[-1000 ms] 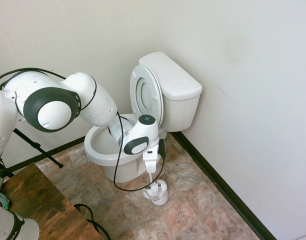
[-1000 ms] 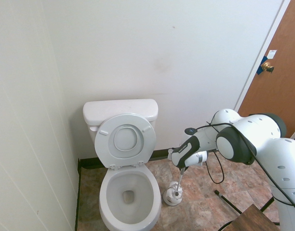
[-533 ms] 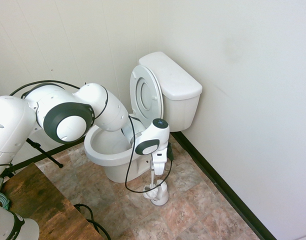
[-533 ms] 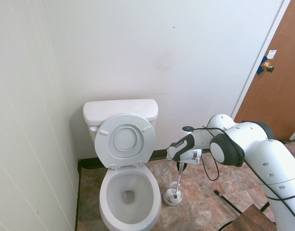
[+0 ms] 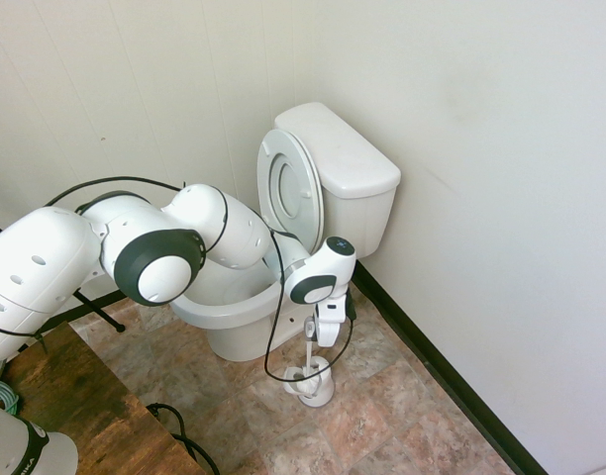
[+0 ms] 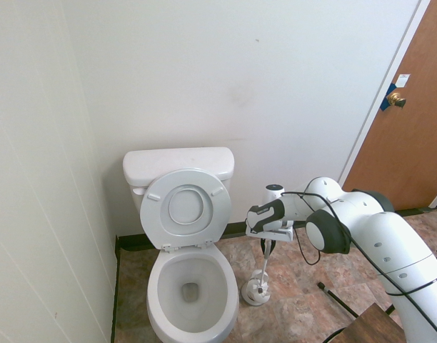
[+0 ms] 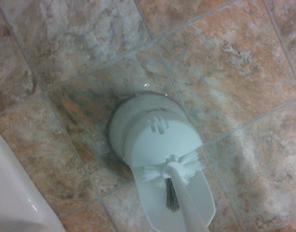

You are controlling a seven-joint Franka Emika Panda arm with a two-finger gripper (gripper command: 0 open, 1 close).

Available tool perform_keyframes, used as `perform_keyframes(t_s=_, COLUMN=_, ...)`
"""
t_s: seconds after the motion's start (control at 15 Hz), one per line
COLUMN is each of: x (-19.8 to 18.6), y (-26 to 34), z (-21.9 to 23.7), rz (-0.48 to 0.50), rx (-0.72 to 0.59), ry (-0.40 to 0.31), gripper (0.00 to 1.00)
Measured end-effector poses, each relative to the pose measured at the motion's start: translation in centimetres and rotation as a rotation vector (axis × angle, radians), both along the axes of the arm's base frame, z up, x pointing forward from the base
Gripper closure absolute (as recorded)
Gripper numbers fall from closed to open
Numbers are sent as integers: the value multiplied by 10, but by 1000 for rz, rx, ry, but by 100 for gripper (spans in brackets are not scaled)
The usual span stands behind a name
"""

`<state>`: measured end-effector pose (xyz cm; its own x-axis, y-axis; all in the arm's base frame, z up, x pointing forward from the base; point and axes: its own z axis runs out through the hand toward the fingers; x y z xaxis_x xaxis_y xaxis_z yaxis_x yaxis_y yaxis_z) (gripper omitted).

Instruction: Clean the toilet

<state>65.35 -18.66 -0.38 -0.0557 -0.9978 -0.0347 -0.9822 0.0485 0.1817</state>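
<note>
The white toilet (image 5: 348, 168) stands against the wall with seat and lid (image 6: 188, 209) raised and the bowl rim (image 6: 158, 287) open; its side shows in the wrist view (image 7: 12, 198). Beside the bowl, a small white brush holder (image 5: 312, 384) (image 6: 255, 291) (image 7: 148, 135) sits on the tile floor. A toilet brush handle (image 5: 309, 348) (image 6: 265, 263) runs from the holder up into my gripper (image 5: 321, 334) (image 6: 268, 241), which looks shut on it. In the wrist view the bristle head (image 7: 172, 171) hangs just over the holder.
A dark baseboard (image 5: 432, 366) runs along the wall right of the holder. A brown door (image 6: 411, 128) is at the far side of the room. A wooden surface (image 5: 75, 406) sits by the arm's base.
My gripper has moved along the bowl's side toward the tank wall, and the brush handle has gone with it. The holder has stayed in place.
</note>
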Motion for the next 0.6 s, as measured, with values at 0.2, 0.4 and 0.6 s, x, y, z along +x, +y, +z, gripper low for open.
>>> perform_keyframes(t_s=0.2, x=8, y=-6, z=1, rz=-3, rx=17, ry=27, gripper=100)
perform_keyframes(t_s=0.4, x=14, y=-12, z=0, rz=-4, rx=38, ry=44, gripper=100)
perform_keyframes(t_s=0.6, x=16, y=-22, z=-1, rz=-12, rx=76, ry=66, gripper=100)
